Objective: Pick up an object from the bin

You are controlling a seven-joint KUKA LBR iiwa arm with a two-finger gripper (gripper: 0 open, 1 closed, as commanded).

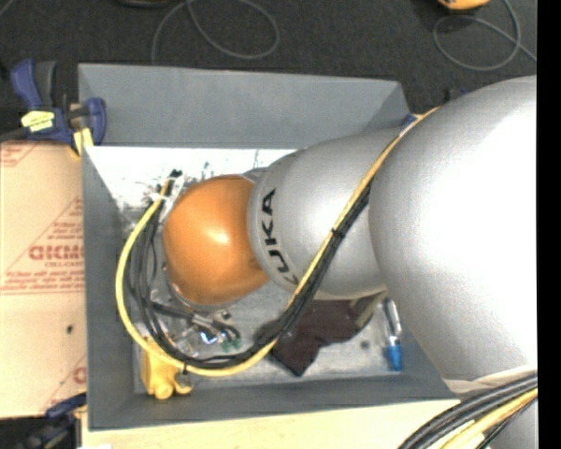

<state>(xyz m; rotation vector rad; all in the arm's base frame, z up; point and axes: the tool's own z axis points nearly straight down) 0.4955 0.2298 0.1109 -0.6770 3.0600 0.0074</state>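
Grey metal bin, walls sloping down to a pale floor, taken up largely by the silver arm and its round orange cover. Looped about the cover's left side and under it, a yellow cable, black ones alongside. Directly below the cover, among those cables, the gripper, down inside the bin and mostly masked from above; cannot tell whether clenched or released, nor whether grasping anything. Hard to single out one thing as the pick, so the nearest ones placed from the cover. Below and left of the cover, touching the yellow cable's lowest bend: a small yellow lump, shape unclear. Below and right of the cover, partly under the arm: a dark brownish cloth, crumpled. Farther right of the cover than the cloth, near the cloth's right end: a pale pen with a blue tip, lying roughly up and down the view, blue end lowest. All three inside the bin, resting on its floor.
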